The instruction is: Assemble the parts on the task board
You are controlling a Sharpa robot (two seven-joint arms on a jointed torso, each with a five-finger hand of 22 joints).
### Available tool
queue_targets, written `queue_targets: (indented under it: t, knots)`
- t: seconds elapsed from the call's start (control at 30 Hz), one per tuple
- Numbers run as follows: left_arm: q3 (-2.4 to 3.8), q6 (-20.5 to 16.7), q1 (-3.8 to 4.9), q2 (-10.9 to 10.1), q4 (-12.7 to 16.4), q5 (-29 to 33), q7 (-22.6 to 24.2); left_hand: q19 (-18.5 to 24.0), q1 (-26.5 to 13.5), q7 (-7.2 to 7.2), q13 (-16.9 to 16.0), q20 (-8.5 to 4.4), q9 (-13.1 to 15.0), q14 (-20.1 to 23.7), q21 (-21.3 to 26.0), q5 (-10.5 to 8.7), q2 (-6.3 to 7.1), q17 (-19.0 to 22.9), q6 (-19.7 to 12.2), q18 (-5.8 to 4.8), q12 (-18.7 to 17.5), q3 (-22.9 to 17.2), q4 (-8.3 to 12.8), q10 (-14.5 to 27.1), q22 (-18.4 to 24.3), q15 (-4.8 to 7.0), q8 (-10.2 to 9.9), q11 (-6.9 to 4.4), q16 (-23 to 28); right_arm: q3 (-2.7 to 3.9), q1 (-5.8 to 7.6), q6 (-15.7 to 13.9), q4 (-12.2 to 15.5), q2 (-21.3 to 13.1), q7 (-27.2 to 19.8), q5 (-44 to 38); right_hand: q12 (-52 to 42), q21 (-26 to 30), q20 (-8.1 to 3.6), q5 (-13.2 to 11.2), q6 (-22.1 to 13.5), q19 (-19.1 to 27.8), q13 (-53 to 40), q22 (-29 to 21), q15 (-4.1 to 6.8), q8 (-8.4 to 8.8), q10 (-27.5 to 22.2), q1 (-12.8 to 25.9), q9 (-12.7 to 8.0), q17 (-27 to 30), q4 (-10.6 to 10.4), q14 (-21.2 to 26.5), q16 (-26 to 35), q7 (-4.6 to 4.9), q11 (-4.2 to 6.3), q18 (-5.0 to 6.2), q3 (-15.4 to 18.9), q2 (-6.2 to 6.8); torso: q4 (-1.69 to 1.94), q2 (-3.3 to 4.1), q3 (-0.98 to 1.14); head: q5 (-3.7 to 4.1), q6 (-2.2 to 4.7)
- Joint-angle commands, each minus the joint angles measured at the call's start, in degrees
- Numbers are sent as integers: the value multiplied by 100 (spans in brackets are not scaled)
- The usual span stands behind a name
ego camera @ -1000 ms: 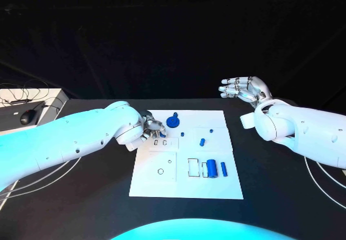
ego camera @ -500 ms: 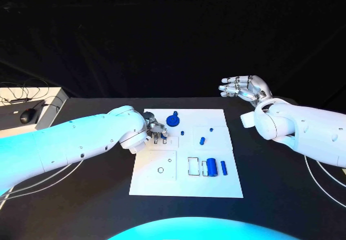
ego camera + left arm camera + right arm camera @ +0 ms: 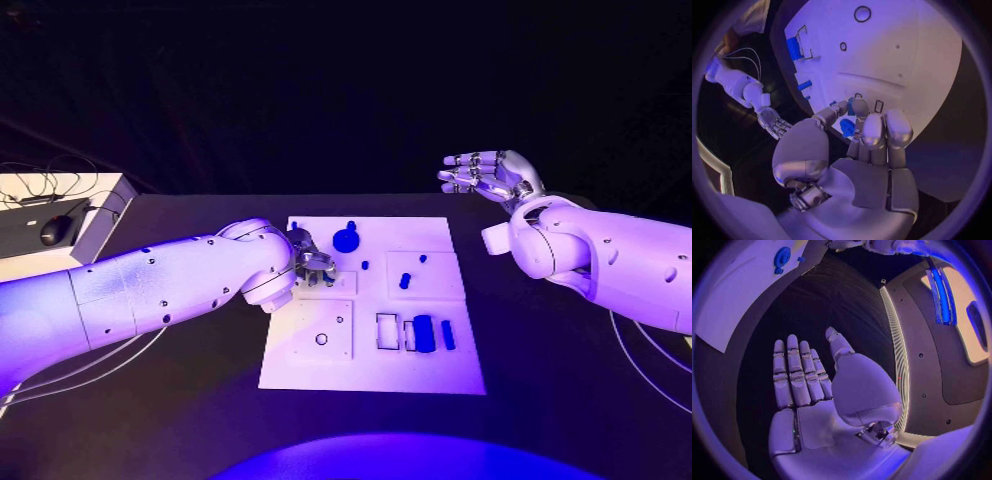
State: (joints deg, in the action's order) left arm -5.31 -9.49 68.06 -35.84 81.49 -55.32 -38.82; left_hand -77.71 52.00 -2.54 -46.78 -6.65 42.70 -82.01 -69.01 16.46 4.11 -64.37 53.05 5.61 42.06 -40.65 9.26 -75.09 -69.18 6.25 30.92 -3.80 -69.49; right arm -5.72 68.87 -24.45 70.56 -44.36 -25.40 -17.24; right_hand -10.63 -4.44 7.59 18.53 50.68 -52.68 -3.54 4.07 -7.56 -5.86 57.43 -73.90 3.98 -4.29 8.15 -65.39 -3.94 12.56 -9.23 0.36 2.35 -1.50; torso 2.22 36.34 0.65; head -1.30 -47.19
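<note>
Left robot hand (image 3: 310, 264) pinches small blue part (image 3: 847, 128) just above paired slots (image 3: 868, 101) at task board (image 3: 433, 375) left edge, right robot hand (image 3: 488, 175) released, well apart.

The flat rectangular task board (image 3: 372, 370) lies mid-table, the round knobbed part (image 3: 346, 239) at its far edge, the cylindrical part (image 3: 423, 333) near its right side, the many-fingered left hand (image 3: 309, 262) over its left edge.

The left hand (image 3: 310, 264) hides part of the task board's (image 3: 433, 370) slots.
</note>
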Motion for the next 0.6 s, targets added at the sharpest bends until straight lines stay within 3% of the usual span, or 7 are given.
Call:
queue_targets:
  t: [0.03, 0.6]
  knots:
    - [-1, 16, -6, -3, 27, -109, -4, -43, 40, 307, -9, -10, 1150, 2, -2, 33, -4, 2, 351, -55, -21, -257, 226, -116, -6, 45, 4, -81, -7, 3, -1, 95, 3, -2, -17, -39, 2, 10, -8, -13, -8, 51, 8, 0, -8, 32, -27, -33, -2, 4, -4, 41, 23, 34, -32, -36, -6, -6, 2, 0, 1, -2, -8]
    - [-2, 100, -19, -12, 0, -118, -10, -51, 36, 317, -22, -16, 1169, 2, 3, 49, 2, 9, 366, -65, -46, -252, 226, -140, -25, 50, 7, -88, -22, 3, -1, 105, 6, -7, -13, -41, 2, 10, -8, -13, -8, 51, 8, 0, -8, 32, -27, -33, -2, 4, -4, 41, 23, 34, -32, -36, -6, -6, 1, -1, 1, 0, -3]
